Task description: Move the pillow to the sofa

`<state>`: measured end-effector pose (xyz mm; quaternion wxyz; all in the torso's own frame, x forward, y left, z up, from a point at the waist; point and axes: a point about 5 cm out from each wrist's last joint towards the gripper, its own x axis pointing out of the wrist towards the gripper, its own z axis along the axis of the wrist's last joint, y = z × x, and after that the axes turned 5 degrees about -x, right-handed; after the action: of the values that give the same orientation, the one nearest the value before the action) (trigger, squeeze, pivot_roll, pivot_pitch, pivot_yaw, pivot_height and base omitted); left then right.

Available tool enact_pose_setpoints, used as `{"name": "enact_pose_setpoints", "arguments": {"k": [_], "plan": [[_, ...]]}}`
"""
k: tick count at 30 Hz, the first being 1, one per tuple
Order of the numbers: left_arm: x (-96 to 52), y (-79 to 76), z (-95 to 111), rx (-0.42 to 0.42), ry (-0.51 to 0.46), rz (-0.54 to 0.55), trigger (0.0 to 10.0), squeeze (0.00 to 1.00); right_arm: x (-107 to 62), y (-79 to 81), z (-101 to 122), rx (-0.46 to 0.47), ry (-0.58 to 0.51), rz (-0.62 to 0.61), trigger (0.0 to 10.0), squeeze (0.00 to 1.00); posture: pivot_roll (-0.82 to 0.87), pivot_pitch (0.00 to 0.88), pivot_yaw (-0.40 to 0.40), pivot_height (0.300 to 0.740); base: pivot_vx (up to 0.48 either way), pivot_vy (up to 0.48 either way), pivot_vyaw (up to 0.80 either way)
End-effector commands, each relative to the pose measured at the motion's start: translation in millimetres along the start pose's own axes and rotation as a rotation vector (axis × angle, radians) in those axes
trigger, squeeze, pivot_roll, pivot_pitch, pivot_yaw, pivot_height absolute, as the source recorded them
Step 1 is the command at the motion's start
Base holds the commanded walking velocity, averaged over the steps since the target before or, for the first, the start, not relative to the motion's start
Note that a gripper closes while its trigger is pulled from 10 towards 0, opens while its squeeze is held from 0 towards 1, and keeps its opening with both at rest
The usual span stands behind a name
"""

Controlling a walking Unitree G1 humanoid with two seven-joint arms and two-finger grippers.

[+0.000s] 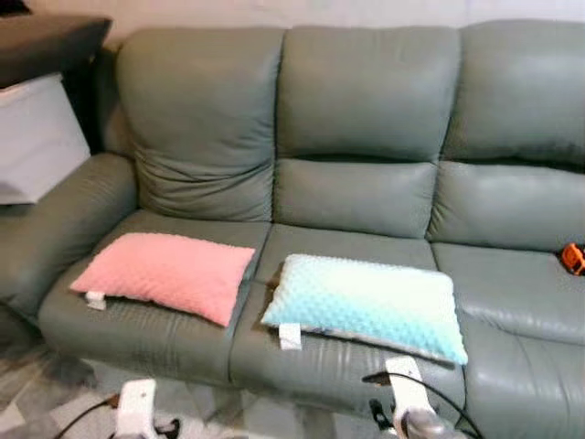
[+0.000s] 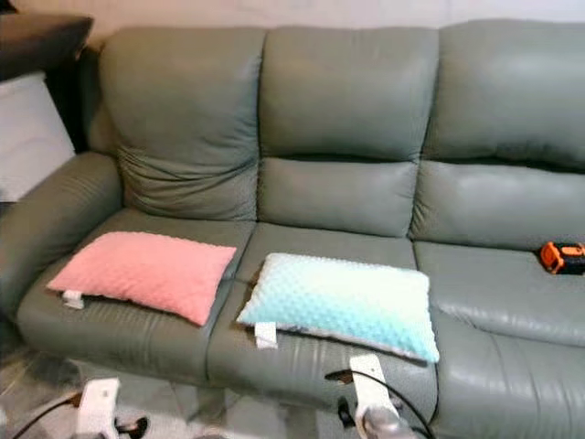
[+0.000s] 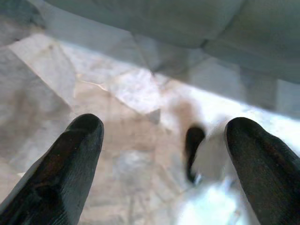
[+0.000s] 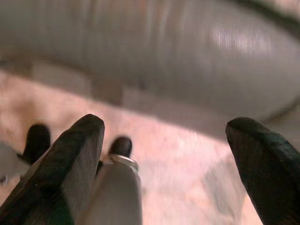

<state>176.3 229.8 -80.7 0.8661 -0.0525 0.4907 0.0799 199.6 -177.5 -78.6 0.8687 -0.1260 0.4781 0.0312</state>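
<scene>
A pale blue-green pillow (image 1: 366, 304) lies flat on the middle seat of the grey-green leather sofa (image 1: 366, 128). A pink pillow (image 1: 164, 274) lies on the left seat beside it. Both arms hang low in front of the sofa, their wrists at the bottom edge of the head views. My left gripper (image 3: 164, 159) is open over the tiled floor, nothing between its fingers. My right gripper (image 4: 164, 159) is open too, pointing at the floor below the sofa's front edge.
A small orange object (image 2: 560, 257) sits on the right seat. A white box (image 1: 37, 137) stands under a dark tabletop (image 1: 46, 41) left of the sofa's armrest (image 1: 55, 229). Marbled tile floor (image 3: 117, 98) runs in front of the sofa.
</scene>
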Motion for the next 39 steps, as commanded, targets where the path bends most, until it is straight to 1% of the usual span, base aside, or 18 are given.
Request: {"name": "enact_pose_setpoints", "arguments": {"k": [1, 2, 3, 4, 8, 9, 11, 13, 17, 19, 23, 24, 26, 32, 35, 39], "plan": [[2.1, -8.3, 14.1, 0.024, -0.033, 0.000, 10.0, 0.00, 0.2, 4.2, 2.0, 0.003, -0.001, 0.009, 10.0, 0.00, -0.08, 0.000, 0.036, 0.740, -0.390, 0.000, 0.00], [3.9, -23.2, 15.1, 0.028, -0.035, -0.015, 10.0, 0.00, 0.2, 4.3, 2.1, 0.003, -0.001, 0.009, 10.0, 0.00, -0.08, 0.000, 0.036, 0.740, -0.390, 0.000, 0.00], [3.9, -23.2, 15.1, 0.028, -0.035, -0.015, 10.0, 0.00, 0.2, 4.3, 2.1, 0.003, -0.001, 0.009, 10.0, 0.00, -0.08, 0.000, 0.036, 0.740, -0.390, 0.000, 0.00], [4.6, -31.8, 14.6, 0.028, -0.035, -0.024, 10.0, 0.00, 0.2, 4.2, 2.2, 0.003, -0.001, 0.009, 10.0, 0.00, -0.08, 0.000, 0.037, 0.740, -0.390, 0.000, 0.00], [5.6, -55.7, 12.3, 0.030, -0.033, -0.047, 10.0, 0.00, 0.3, 4.0, 2.4, 0.002, -0.001, 0.008, 10.0, 0.00, -0.08, 0.000, 0.037, 0.740, -0.387, 0.000, 0.00], [5.6, -55.7, 12.3, 0.030, -0.033, -0.047, 10.0, 0.00, 0.3, 4.0, 2.4, 0.002, -0.001, 0.008, 10.0, 0.00, -0.08, 0.000, 0.037, 0.740, -0.386, 0.000, 0.00], [5.6, -64.7, 12.7, 0.032, -0.033, -0.054, 10.0, 0.00, 0.2, 4.0, 2.1, 0.002, 0.000, 0.009, 10.0, 0.00, -0.08, 0.000, 0.037, 0.740, -0.375, 0.000, 0.00], [5.6, -68.5, 13.4, 0.034, -0.034, -0.056, 10.0, 0.00, 0.2, 4.0, 1.9, 0.003, 0.001, 0.008, 10.0, 0.00, -0.08, 0.000, 0.037, 0.740, -0.319, 0.000, 0.00], [5.4, -79.9, 15.0, 0.030, -0.037, -0.064, 10.0, 0.00, 0.2, 3.6, 1.8, 0.004, 0.002, 0.008, 10.0, 0.00, -0.08, 0.000, 0.035, 0.740, 0.000, 0.000, 0.00], [5.3, -81.0, 15.0, 0.027, -0.037, -0.064, 10.0, 0.00, 0.2, 3.6, 1.6, 0.001, 0.004, 0.008, 10.0, 0.00, -0.08, 0.000, 0.035, 0.740, 0.000, 0.000, 0.00], [5.8, -62.8, 16.0, 0.014, -0.039, -0.043, 10.0, 0.00, 0.3, 3.2, 1.4, -0.005, 0.009, 0.008, 10.0, 0.00, -0.08, 0.000, 0.033, 0.740, 0.000, 0.000, -0.19], [5.9, -61.6, 16.1, 0.013, -0.039, -0.042, 10.0, 0.00, 0.2, 3.1, 1.3, -0.006, 0.009, 0.008, 10.0, 0.00, -0.08, 0.000, 0.033, 0.740, 0.000, 0.000, -0.76], [5.9, -60.2, 16.2, 0.007, -0.039, -0.042, 10.0, 0.00, 0.2, 3.0, 1.2, -0.007, 0.009, 0.008, 10.0, 0.00, -0.08, 0.000, 0.034, 0.740, 0.000, 0.000, -0.76], [5.9, -60.7, 13.4, -0.054, -0.017, -0.058, 10.0, 0.00, 0.2, 3.1, 1.2, -0.015, 0.009, 0.007, 10.0, 0.00, -0.10, 0.000, 0.039, 0.740, 0.000, 0.000, -0.75], [5.9, -61.3, 13.4, -0.054, -0.018, -0.055, 10.0, 0.00, 0.1, 2.4, -0.2, -0.018, 0.012, 0.006, 10.0, 0.00, -0.10, 0.000, 0.039, 0.740, 0.000, 0.000, -0.74], [5.9, -59.8, 14.3, -0.020, -0.021, -0.039, 10.0, 0.00, -0.1, 0.6, -2.4, -0.035, 0.021, 0.000, 10.0, 0.00, -0.11, 0.000, 0.040, 0.740, 0.000, 0.000, -0.74]]}}
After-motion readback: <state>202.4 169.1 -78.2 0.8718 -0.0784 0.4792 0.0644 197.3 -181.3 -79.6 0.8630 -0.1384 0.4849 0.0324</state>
